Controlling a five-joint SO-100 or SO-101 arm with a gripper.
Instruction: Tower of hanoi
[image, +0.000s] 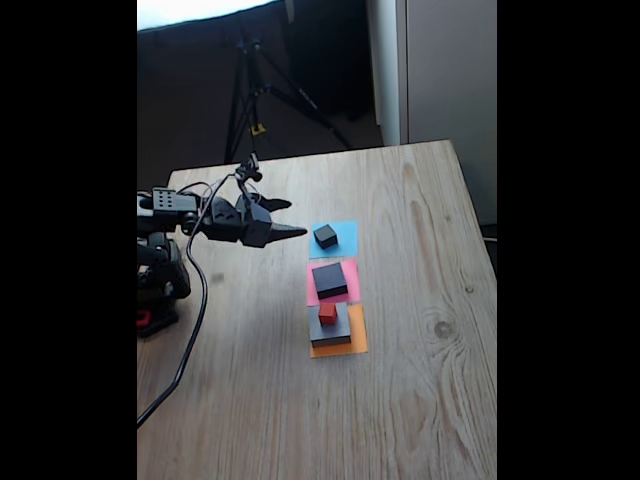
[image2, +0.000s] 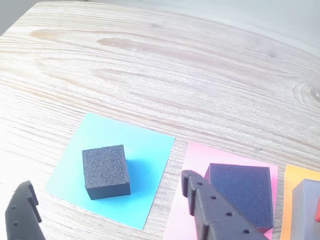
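Note:
The small black cube (image: 325, 236) (image2: 106, 171) sits on a blue paper square (image2: 145, 165). A medium black block (image: 329, 279) (image2: 242, 192) rests on the pink square beside it. On the orange square lies the large flat grey block (image: 331, 333) (image2: 305, 210), with the tiny red cube (image: 327, 313) on top of it. My gripper (image: 297, 217) (image2: 106, 184) hovers open just left of the small black cube in the fixed view. It holds nothing. In the wrist view that cube shows between the two black fingers (image2: 200, 200).
The three paper squares run in a line down the middle of the wooden table (image: 420, 380). The arm's base (image: 160, 280) and a trailing cable (image: 190, 340) occupy the left edge. A tripod (image: 255, 90) stands on the floor beyond the far edge.

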